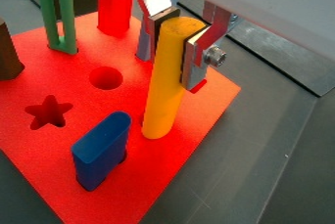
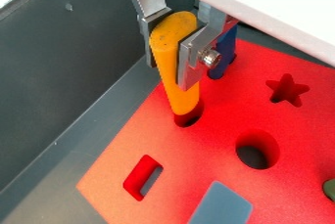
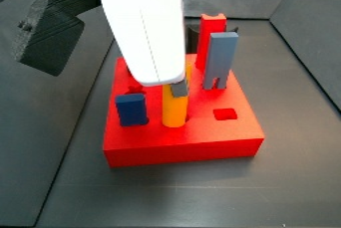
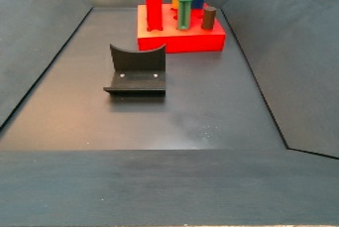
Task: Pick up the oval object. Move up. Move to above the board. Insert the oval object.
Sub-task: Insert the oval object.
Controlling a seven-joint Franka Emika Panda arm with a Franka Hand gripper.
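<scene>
Silver fingers (image 1: 199,54) of the gripper (image 1: 181,34) clamp the top of the yellow oval object (image 1: 167,81), which hangs upright straight below them, its lower end still just beside its hole in the red board (image 1: 197,120) beneath; a small sideways shift remains before straight-down travel.

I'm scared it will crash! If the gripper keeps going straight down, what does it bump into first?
Likely the red board. The gripper points down, clamped on the yellow oval peg, whose tip is still just beside its hole, so the peg would hit the board before the fingers arrive.
</scene>
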